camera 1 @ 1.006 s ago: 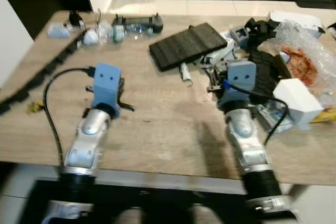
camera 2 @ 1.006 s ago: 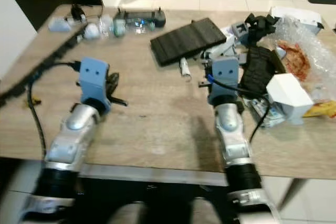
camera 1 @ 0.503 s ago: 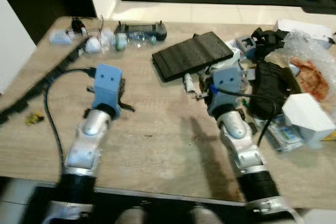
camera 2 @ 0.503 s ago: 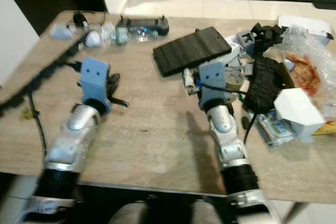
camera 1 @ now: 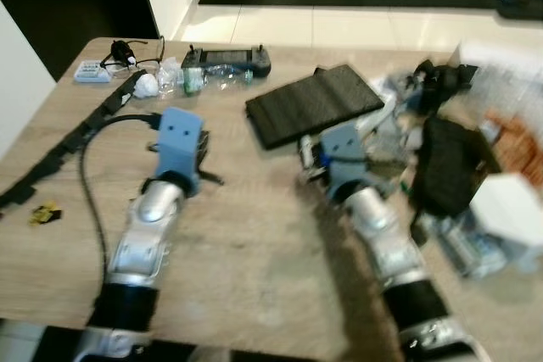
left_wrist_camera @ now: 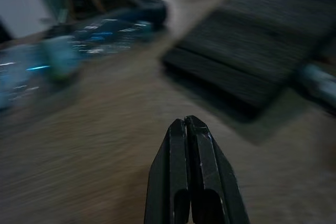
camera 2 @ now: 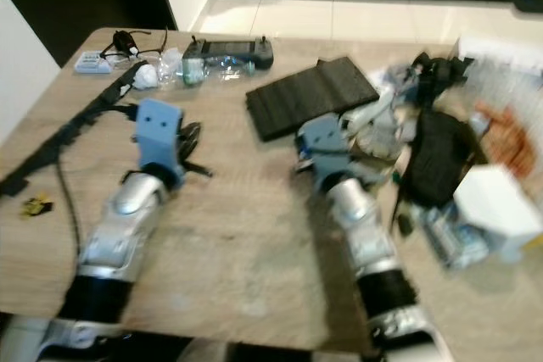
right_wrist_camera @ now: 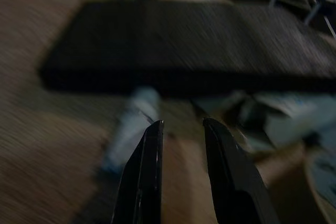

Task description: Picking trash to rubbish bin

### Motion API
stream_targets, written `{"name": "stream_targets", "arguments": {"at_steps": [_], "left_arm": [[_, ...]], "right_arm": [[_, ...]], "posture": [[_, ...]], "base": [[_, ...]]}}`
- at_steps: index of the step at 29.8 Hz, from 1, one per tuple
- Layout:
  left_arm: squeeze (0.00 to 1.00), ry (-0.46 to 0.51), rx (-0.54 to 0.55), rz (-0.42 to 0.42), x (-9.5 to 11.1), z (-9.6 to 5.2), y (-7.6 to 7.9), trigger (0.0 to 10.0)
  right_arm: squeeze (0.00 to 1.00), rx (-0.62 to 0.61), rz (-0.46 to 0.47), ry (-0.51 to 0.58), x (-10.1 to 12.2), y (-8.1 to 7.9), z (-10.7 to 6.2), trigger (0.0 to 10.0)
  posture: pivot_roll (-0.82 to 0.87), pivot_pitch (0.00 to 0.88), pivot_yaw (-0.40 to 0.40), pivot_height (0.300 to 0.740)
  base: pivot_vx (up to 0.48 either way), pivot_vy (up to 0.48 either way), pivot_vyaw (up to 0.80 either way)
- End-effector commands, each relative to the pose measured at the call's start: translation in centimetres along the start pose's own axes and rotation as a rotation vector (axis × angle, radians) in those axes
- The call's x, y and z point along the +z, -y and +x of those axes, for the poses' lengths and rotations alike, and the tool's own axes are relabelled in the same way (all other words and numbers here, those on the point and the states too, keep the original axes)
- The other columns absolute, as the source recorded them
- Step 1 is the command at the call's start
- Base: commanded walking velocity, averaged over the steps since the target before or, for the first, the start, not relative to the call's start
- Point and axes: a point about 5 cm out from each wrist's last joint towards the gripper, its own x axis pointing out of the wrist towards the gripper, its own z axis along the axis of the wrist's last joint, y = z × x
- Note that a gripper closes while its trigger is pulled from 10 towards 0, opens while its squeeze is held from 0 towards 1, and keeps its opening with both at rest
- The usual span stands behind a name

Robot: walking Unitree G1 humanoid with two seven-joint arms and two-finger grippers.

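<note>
The right pincer (right_wrist_camera: 181, 129) hangs low over the pale wooden counter (camera 1: 254, 235) with its two black fingers spread a little and nothing between them. Just ahead of it, at about 11 o'clock in the wrist view, lies a small white tube-shaped scrap (right_wrist_camera: 134, 116), near the fingertips but not yet gripped. Past that, at 12 o'clock, sits a flat black ribbed slab (camera 1: 314, 103).

The left pincer (left_wrist_camera: 186, 124) has its fingers pressed together and empty, hovering over bare wood at about 9 o'clock from the right arm.

Further out, at 2 to 3 o'clock from the right arm, is a blurred heap of litter: a black fabric pouch (camera 1: 445, 163), a white cardboard box (camera 1: 509, 209) and crinkled clear plastic wrap (camera 1: 509, 99). At 11 o'clock along the far edge lie a crushed clear plastic bottle (camera 1: 212, 78) and a black handheld controller (camera 1: 229, 59).

I judge the task barely begun: neither pincer holds anything, the litter is all on the counter, and picking up and carrying to a bin remain to be done.
</note>
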Motion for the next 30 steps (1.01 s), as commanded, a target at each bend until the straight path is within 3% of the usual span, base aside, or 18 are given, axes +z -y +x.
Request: {"name": "stream_targets", "arguments": {"at_steps": [1, 4, 5, 20, 21, 22, 23, 24, 25, 26, 27, 28, 30], "left_arm": [[0.00, -0.021, -0.019, 0.036, -0.6, -0.5, -0.2, 10.0], [0.00, -0.017, -0.048, 0.040, -0.6, -0.7, -0.1, 10.0], [0.00, -0.003, -0.058, 0.037, -0.4, -0.7, 0.1, 10.0], [0.00, 0.022, -0.090, 0.037, 0.1, -0.6, 0.3, 10.0], [0.00, 0.037, -0.113, 0.029, 0.3, -0.6, 0.4, 10.0], [0.00, 0.050, -0.136, 0.024, 0.5, -0.7, 0.6, 10.0], [0.00, 0.063, -0.169, 0.016, 0.6, -0.7, 0.9, 10.0], [0.00, 0.063, -0.169, 0.016, 0.6, -0.7, 0.9, 10.0], [0.00, 0.075, -0.202, 0.014, 0.8, -0.9, 1.2, 10.0], [0.00, 0.075, -0.202, 0.014, 0.8, -0.9, 1.2, 10.0], [0.00, 0.089, -0.251, 0.008, 1.0, -1.1, 1.6, 10.0], [0.00, 0.089, -0.251, 0.008, 1.0, -1.1, 1.6, 10.0], [0.00, 0.115, -0.372, -0.025, 1.4, -1.7, 2.7, 10.0]], "right_arm": [[0.00, 0.008, 0.005, -0.036, -0.7, -0.4, -0.1, 10.0], [0.00, -0.007, 0.009, -0.034, -0.7, -0.4, 0.0, 10.0], [1.00, 0.006, -0.007, -0.035, -0.7, -0.4, 0.2, 10.0], [1.00, 0.034, -0.011, -0.088, -0.9, -0.9, 2.2, 10.0], [0.93, 0.035, -0.005, -0.097, -0.9, -0.8, 2.6, 10.0], [0.78, 0.036, 0.000, -0.103, -0.8, -0.7, 2.9, 10.0], [0.52, 0.037, 0.002, -0.107, -0.7, -0.6, 3.1, 10.0], [0.52, 0.037, 0.002, -0.107, -0.7, -0.6, 3.1, 10.0], [0.31, 0.037, 0.003, -0.110, -0.7, -0.5, 3.4, 10.0], [0.31, 0.037, 0.003, -0.110, -0.7, -0.5, 3.4, 10.0], [0.00, 0.042, -0.008, -0.117, -0.6, -0.5, 3.6, 10.0], [0.00, 0.042, -0.008, -0.117, -0.6, -0.5, 3.6, 10.0], [0.00, 0.070, -0.005, -0.137, -0.6, -0.5, 4.1, 10.0]], "posture": [[0.02, 0.072, 0.028, 0.740], [0.02, 0.072, 0.028, 0.740], [0.02, 0.075, 0.030, 0.740], [0.04, 0.088, 0.037, 0.740], [0.04, 0.093, 0.039, 0.740], [0.04, 0.093, 0.041, 0.740], [0.04, 0.094, 0.041, 0.740], [0.04, 0.094, 0.041, 0.740], [0.04, 0.095, 0.042, 0.740], [0.04, 0.095, 0.042, 0.740], [0.04, 0.096, 0.042, 0.740], [0.04, 0.096, 0.042, 0.740], [0.06, 0.108, 0.036, 0.740]], "base": [[0.000, 0.000, 0.00], [0.000, 0.000, 0.00], [0.000, 0.000, 0.00], [0.000, 0.000, 0.00], [0.000, 0.000, 0.00], [0.000, 0.000, 0.00], [0.000, 0.000, 0.00], [0.000, 0.000, 0.00], [0.000, 0.000, 0.00], [0.000, 0.000, 0.00], [0.000, 0.000, 0.00], [0.000, 0.000, 0.00], [0.000, 0.000, 0.00]]}}
